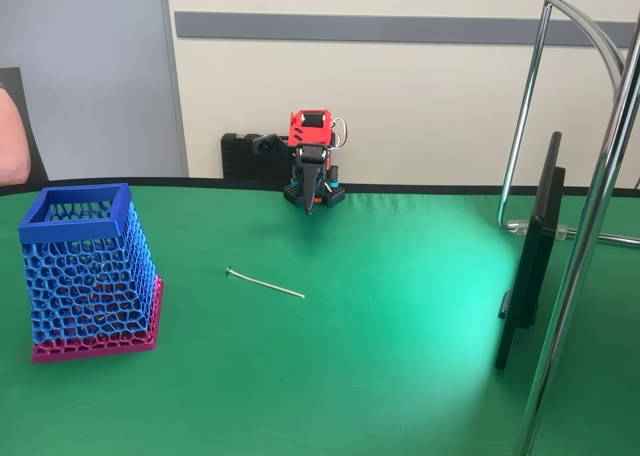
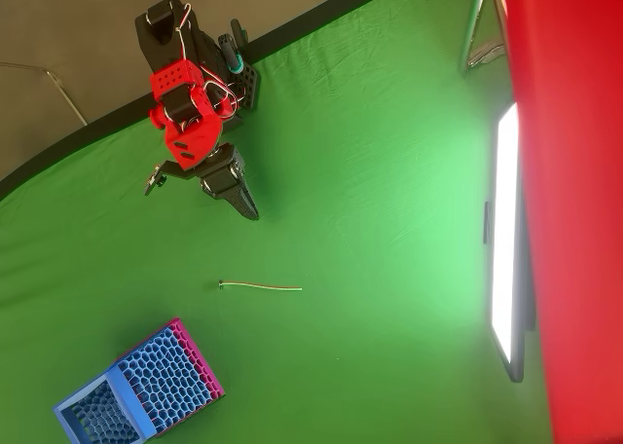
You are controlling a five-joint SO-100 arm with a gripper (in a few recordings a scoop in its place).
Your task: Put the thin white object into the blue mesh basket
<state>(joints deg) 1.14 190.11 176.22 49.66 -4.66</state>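
A very thin, whitish, slightly bent stick point(image 1: 265, 284) point(image 2: 261, 287) with a tiny knob at one end lies flat on the green cloth-covered tabletop point(image 1: 400, 356) point(image 2: 389, 220). It serves as the landmark here. In the fixed view its knobbed end points left, toward a tall square blue plastic mesh basket point(image 1: 88, 271) point(image 2: 136, 390) with web-like walls, a solid darker blue rim and a magenta base. The basket stands upright on the tabletop, well apart from the stick, to the left of it in the fixed view and below and left of it in the overhead view.

The red and black arm is folded at the far edge of the tabletop, behind the stick in the fixed view and above it in the overhead view. Its dark hand point(image 1: 310, 200) point(image 2: 245, 203) points down toward the cloth, with the two fingers drawn together into a narrow tip and nothing between them. The hand is well apart from the stick.

A flat dark screen point(image 1: 530, 256) point(image 2: 506, 240) stands on the tabletop far to the right of the stick in both views, beside chrome tubing point(image 1: 590, 226). A person's arm point(image 1: 12, 136) shows at the fixed view's left edge, behind the basket.
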